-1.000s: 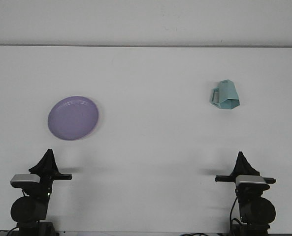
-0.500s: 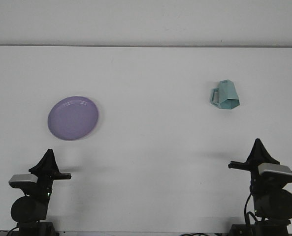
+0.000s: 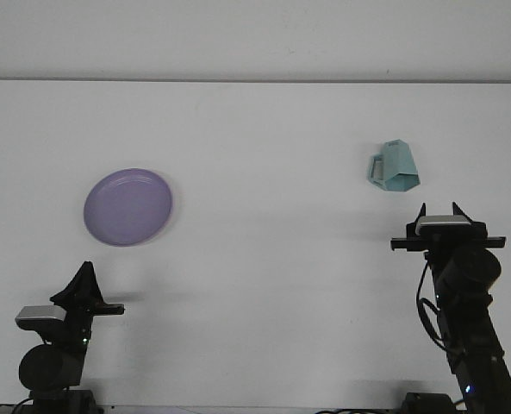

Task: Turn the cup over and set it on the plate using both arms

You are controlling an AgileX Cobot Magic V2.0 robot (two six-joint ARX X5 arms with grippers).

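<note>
1. Cup [image 3: 395, 168]: teal, faceted, upper right of frame, on its side on table [image 3: 264, 259], handle toward frame left.
2. Judged rigid, light, prob. ceramic or plastic; glossy, so slip is likely. Best taken across flat side facets, not handle.
3. Right gripper [image 3: 439, 210] just below cup, fingers apart, nothing held.
4. Left gripper [image 3: 84, 274] lower left; fingers shut.
5. Plate [image 3: 128, 206], purple, mid-left, well apart from cup.

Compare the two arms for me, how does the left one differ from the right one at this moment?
The left gripper sits low near the table's front edge, while the right gripper is raised and extended toward the teal cup. The left fingers come to one point; the right fingers stand apart. The left sits below the purple plate. Both hold nothing.
</note>
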